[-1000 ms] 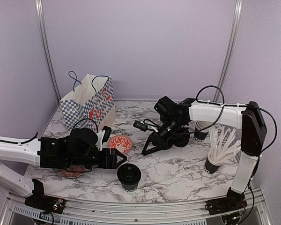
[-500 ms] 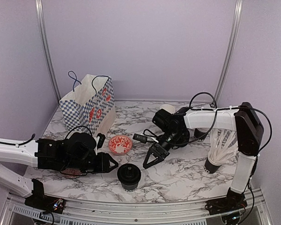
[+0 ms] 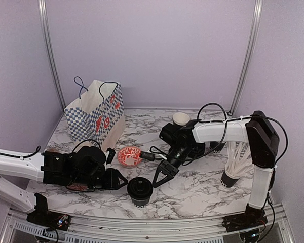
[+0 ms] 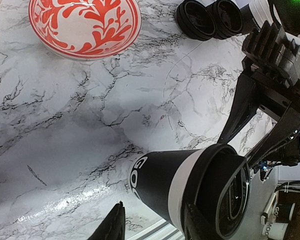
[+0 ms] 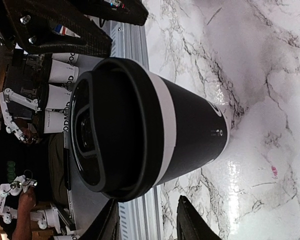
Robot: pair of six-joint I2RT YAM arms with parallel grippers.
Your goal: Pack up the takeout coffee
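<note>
We find the left end effector (image 3: 120, 180) low over the bench (image 3: 197, 190), pointing right, its fingers (image 4: 115, 227) parted to a moderate gap with nothing between them. In its wrist view the fingertips frame the takeout coffee cup (image 3: 140, 191), which stands just ahead of them; we see no contact.

The right end effector (image 3: 160, 181) is angled down and leftward toward the same cup from the other side. Its fingers (image 5: 187, 220) are likewise moderately parted and hold nothing. The overhead view places its tips just beside the cup; we cannot tell whether they touch it.

The cup stands upright on the bench between the two end effectors, close to the near edge and about mid-width. Its black lid (image 3: 140, 186) is seated on top, with a pale band showing under the lid rim and white lettering on the black wall.

Farther out, a red patterned bowl (image 3: 130, 156) sits just beyond the cup, between the two arms. Two loose black lids (image 4: 196, 20) lie side by side to the right of the bowl. An uncovered cup (image 3: 181, 119) stands toward the far edge behind the right arm. A cup filled with white straws (image 3: 236, 163) stands at the right. A checked paper bag (image 3: 97, 112) with red motifs stands upright and open-topped at the far left. A second red patterned item (image 3: 78, 187) shows partly beneath the left arm.
</note>
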